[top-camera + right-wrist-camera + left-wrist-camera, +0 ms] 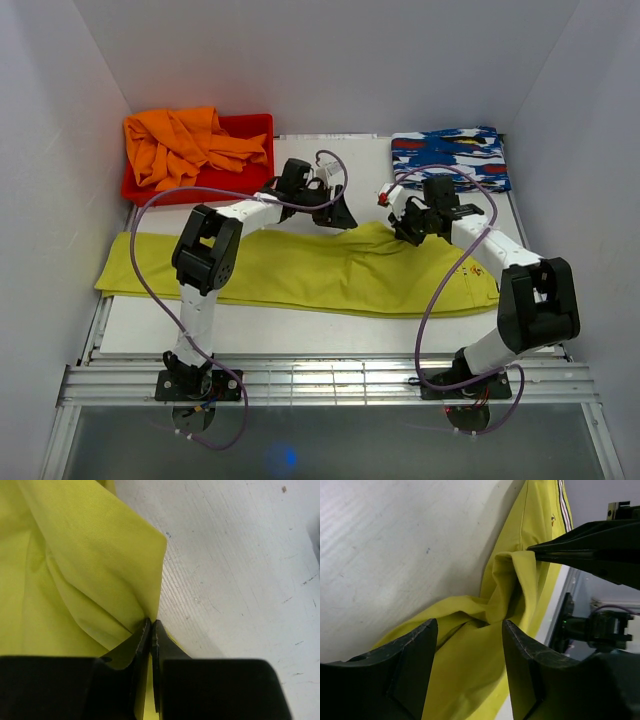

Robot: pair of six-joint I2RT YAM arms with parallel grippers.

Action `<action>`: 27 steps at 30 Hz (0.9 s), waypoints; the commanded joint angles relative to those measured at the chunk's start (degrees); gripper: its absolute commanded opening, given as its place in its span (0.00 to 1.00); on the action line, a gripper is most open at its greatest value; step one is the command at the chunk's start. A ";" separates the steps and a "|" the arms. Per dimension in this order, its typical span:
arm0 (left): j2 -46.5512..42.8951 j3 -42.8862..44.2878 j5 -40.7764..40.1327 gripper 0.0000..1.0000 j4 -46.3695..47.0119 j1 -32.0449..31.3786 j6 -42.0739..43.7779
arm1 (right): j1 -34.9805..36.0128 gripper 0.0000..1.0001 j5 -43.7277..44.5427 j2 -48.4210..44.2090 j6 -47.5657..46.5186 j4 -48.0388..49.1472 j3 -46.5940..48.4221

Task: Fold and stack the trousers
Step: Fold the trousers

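The trousers [300, 270] lie long across the middle of the tabletop [300, 325], from the left edge nearly to the right. The right gripper [151, 630] pinches a fold on their far side and should pull slowly so it cannot slip. The left gripper [469, 627] stands wide, holding nothing. The yellow-green cloth is flat, bunched at the pinch.

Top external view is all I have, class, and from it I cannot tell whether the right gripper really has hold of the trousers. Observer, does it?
Observer: Yes. The right wrist view shows the right gripper shut on a fold of the trousers, with cloth pinched between its fingertips.
Operator: And the left one?
Observer: The left wrist view shows the left gripper open, its fingers apart with nothing clamped between them.
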 commanded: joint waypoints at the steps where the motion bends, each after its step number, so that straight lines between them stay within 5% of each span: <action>1: -0.65 -0.96 7.36 0.63 8.77 -0.53 -10.40 | 1.14 0.08 1.91 -3.12 -1.07 4.62 -1.50; 5: 1.45 -0.35 13.26 0.54 16.27 -0.89 -18.40 | 1.24 0.08 4.47 -3.13 0.69 5.15 -1.59; 11: 4.98 2.03 17.04 0.61 23.30 -2.29 -25.60 | 1.23 0.08 7.02 -4.18 1.22 5.86 -2.73; 14: 6.03 1.76 17.40 0.62 29.28 -2.55 -30.01 | 1.15 0.25 8.24 -4.62 1.92 4.71 -2.21; 18: 8.49 3.69 17.48 0.61 31.05 -2.64 -32.38 | -1.74 0.61 10.10 -8.04 3.50 4.01 -1.94; 20: 9.81 4.57 17.57 0.61 31.31 -2.73 -32.48 | -4.38 0.65 9.66 -8.66 3.85 0.87 -1.16; 22: 10.95 5.45 17.31 0.57 31.49 -2.73 -32.30 | -10.34 0.65 7.64 -8.05 3.94 -3.52 1.21; 27: 12.01 7.47 14.24 0.25 30.79 -2.47 -28.19 | -25.20 0.53 4.30 -1.74 1.40 -24.27 6.05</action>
